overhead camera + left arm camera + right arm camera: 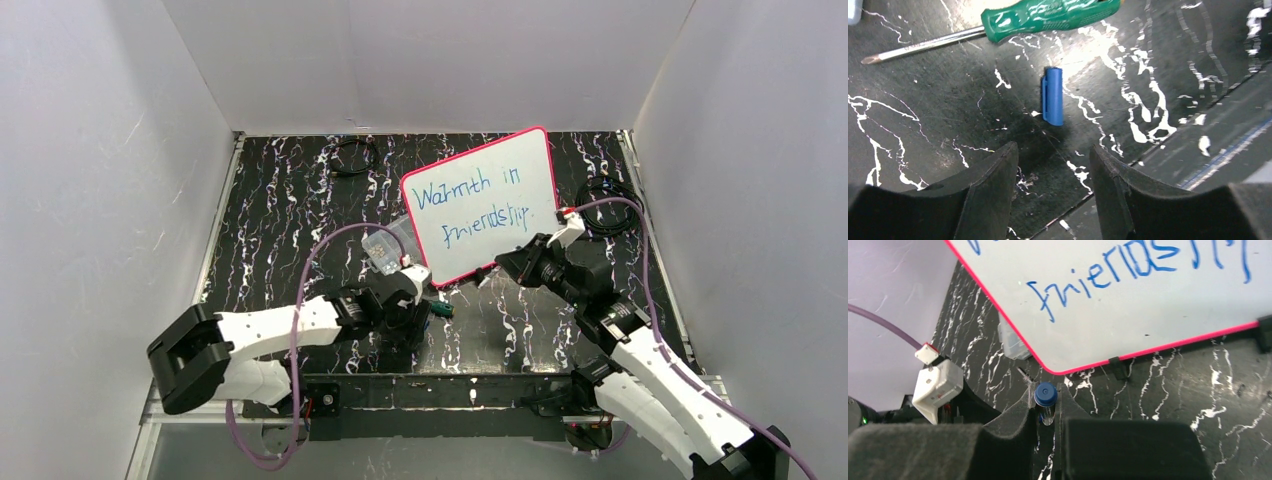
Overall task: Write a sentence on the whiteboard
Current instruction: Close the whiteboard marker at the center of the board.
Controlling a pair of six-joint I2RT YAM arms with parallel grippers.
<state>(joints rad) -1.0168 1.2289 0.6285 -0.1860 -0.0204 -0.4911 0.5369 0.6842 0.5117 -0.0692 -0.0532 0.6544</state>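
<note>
From the overhead camera I saw the whiteboard (482, 203) lying on the dark marbled surface (290, 210), right of centre and toward the far side, turned so that its left corner sat nearest the arms. The sentence (470, 207) ran across it in blue, in two lines: "Warmth in" above "friendship." A clear plastic box (386, 246) lay just beside the board's left rim. The left end effector (420, 305) pointed down at the surface near the board's near-left corner, with a green-handled screwdriver (441, 310) close by on its right. The right end effector (500, 266) sat just off the board's near edge.

Through the left wrist camera, the left end effector's fingers (993, 175) stood moderately apart with nothing between them. A small blue cap (1053, 96) lay on the surface just beyond them, and the screwdriver lay farther off.

Through the right wrist camera, the right end effector was closed tight on a marker (1045, 396), whose round blue end showed between the fingertips. The board's pink-red rim and one small black foot (1117, 368) lay just ahead of it, apart from the marker.
</note>
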